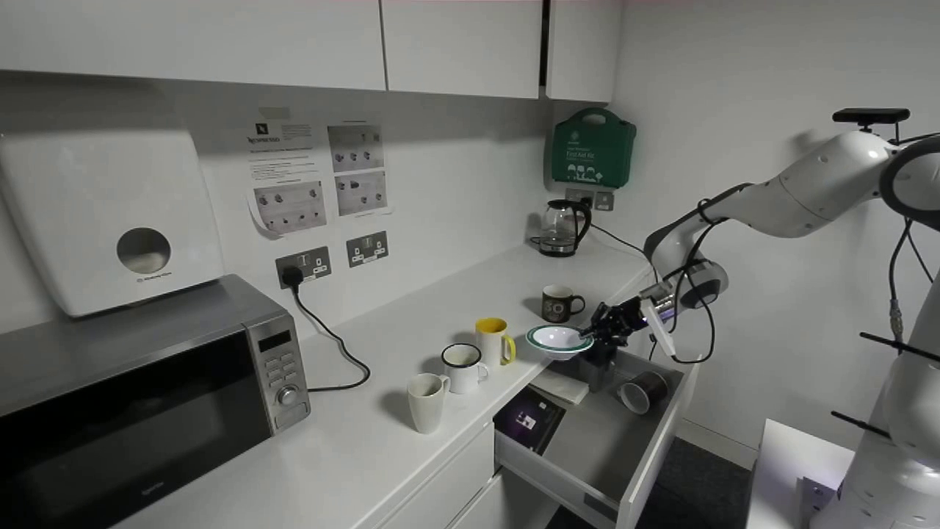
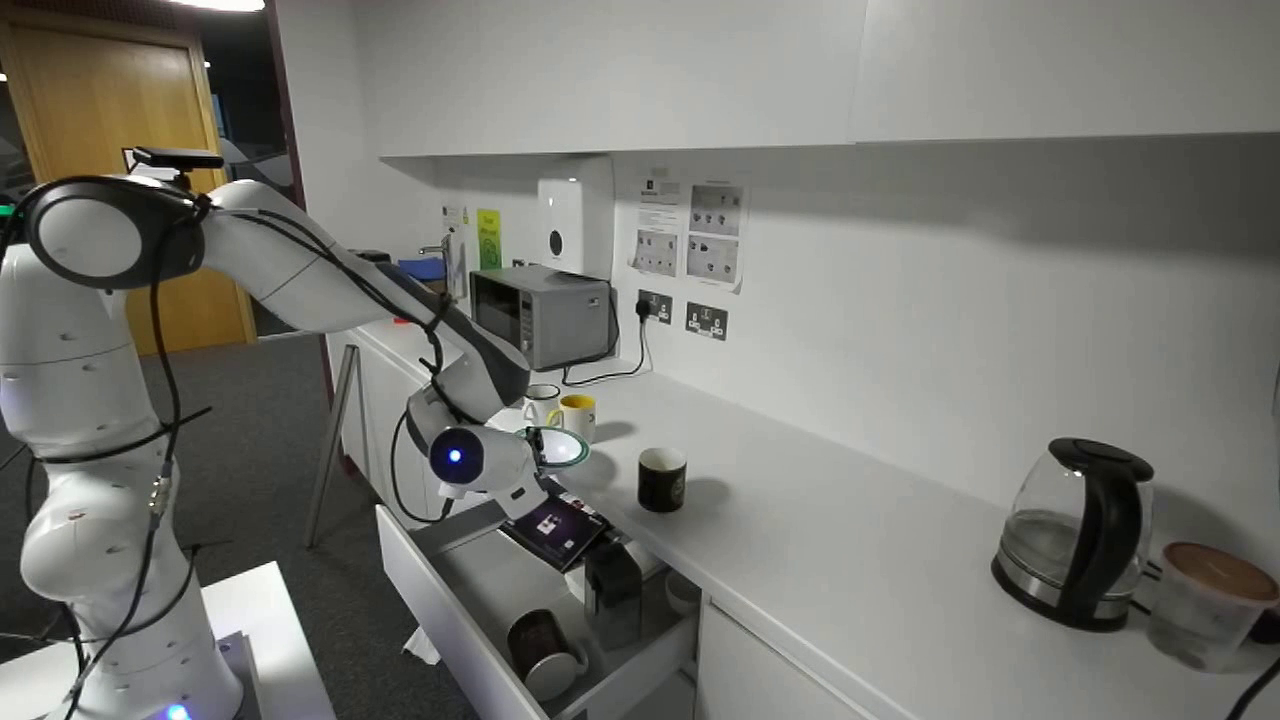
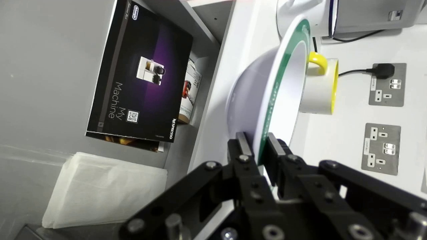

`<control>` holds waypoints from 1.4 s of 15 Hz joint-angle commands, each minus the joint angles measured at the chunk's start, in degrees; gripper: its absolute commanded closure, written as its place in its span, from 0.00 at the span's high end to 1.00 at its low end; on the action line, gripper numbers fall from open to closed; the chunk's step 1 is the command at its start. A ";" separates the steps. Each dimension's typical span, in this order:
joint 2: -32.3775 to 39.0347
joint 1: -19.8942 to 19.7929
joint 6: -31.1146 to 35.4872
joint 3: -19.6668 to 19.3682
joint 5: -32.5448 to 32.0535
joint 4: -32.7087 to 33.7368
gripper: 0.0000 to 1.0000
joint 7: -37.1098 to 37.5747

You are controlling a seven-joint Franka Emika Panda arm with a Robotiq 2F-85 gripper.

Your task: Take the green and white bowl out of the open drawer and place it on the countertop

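Bowl (image 1: 558,340): pinched at the rim by the fingers (image 3: 245,145), held ahead of them.
Table (image 2: 820,520): front edge near the bowl; inward shift probably needed.

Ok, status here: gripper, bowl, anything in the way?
Gripper clamped on green-rimmed white bowl. Out of open drawer, by front edge of countertop; contact unclear. Yellow-handled mug close by, may crowd placement.

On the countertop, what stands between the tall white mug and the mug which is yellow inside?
In an exterior view, a white mug with a dark rim stands between the tall white mug and the yellow-lined mug.
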 commanded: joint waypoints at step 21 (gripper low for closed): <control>-2.97 2.52 12.88 3.09 11.04 1.53 0.04 -1.88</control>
